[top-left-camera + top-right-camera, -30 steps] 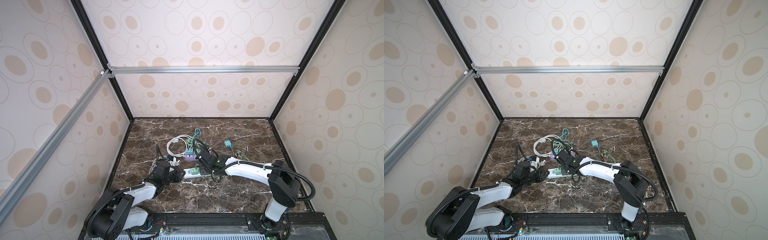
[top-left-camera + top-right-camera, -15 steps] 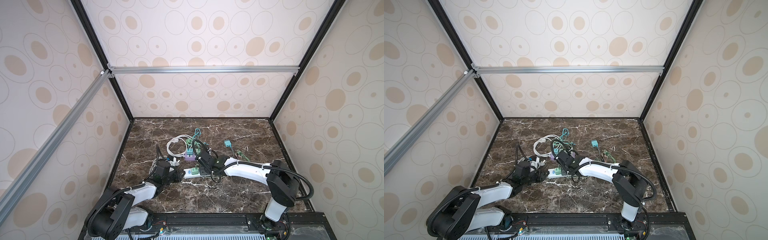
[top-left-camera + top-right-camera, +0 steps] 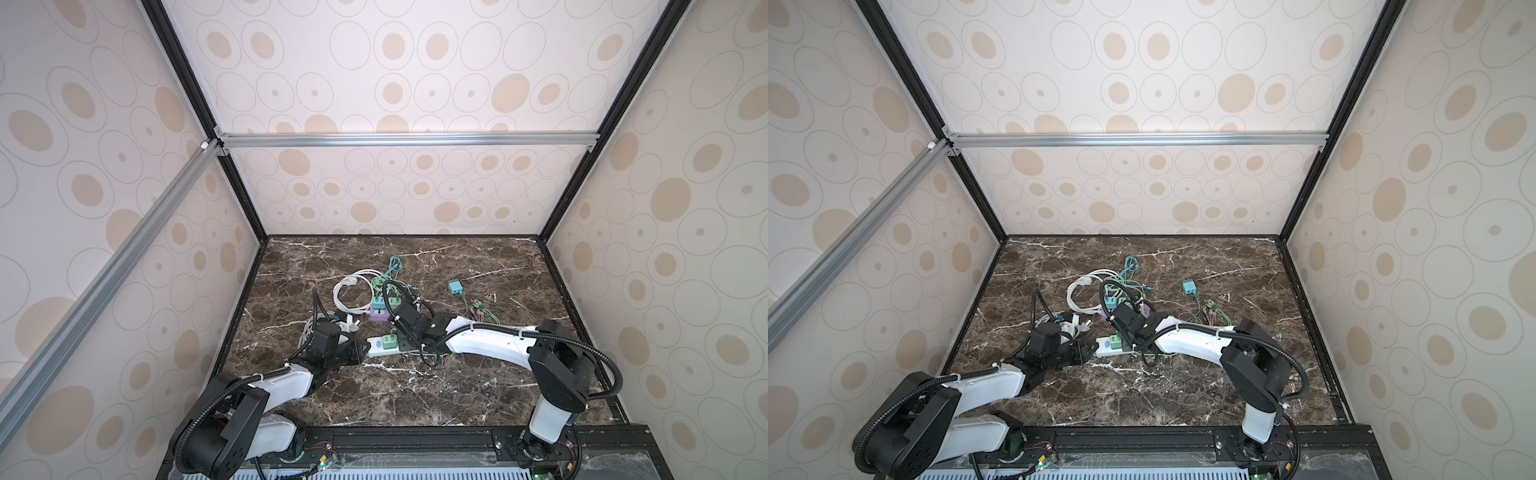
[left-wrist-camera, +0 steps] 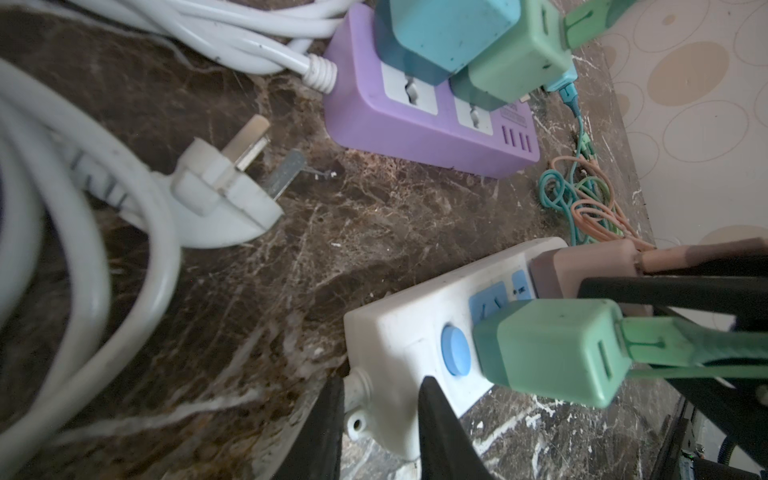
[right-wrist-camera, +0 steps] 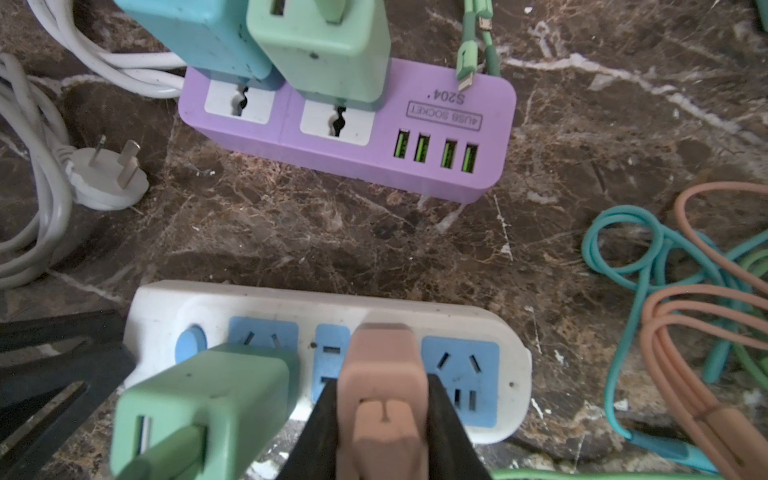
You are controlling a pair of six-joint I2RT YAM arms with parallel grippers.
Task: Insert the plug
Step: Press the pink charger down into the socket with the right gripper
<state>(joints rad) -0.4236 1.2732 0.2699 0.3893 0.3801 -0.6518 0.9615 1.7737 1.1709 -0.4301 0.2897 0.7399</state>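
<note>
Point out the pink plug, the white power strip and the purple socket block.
pink plug [image 5: 382, 374]: right wrist view, top of body.
white power strip [image 5: 515, 365]: right wrist view, bare end past the empty socket.
purple socket block [image 5: 494, 112]: right wrist view, top face beside the label.
</note>
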